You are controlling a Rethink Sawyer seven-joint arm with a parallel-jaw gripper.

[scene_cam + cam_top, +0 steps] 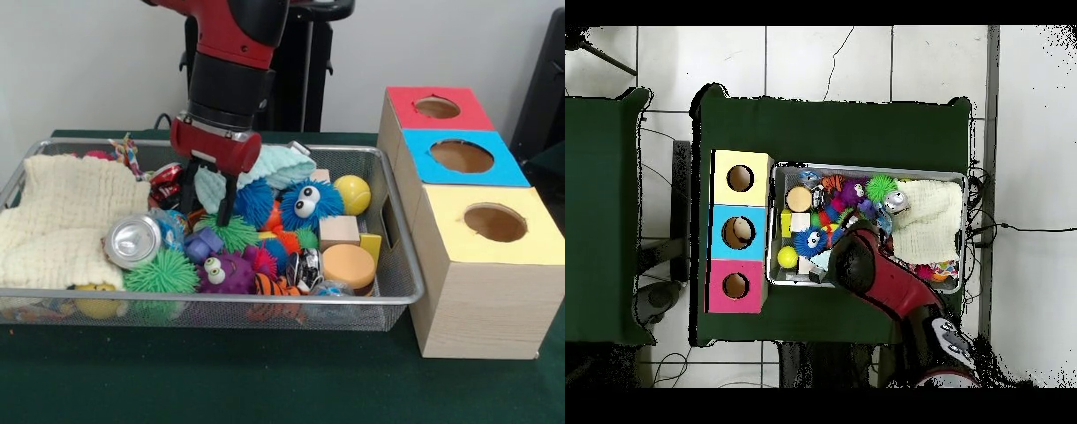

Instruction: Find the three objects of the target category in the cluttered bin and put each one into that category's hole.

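My gripper [206, 214] hangs open inside the wire bin [402, 291], its two black fingers [225, 201] reaching down among the toys with nothing held between them. Just left of it sit a blue fuzzy ball with googly eyes [305, 203] and a mint cloth [278, 165]. Below it lie a silver can [132, 239], a green spiky ball [161, 273] and a purple spiky toy with eyes [225, 272]. In the overhead view the arm [865, 265] covers the gripper and part of the bin [780, 175].
A cream cloth [66, 221] fills the bin's right half. A yellow ball [352, 193], a wooden block [339, 231] and an orange disc [349, 265] lie at its left end. Beside the bin stand the red [439, 108], blue [462, 156] and yellow [494, 223] hole boxes.
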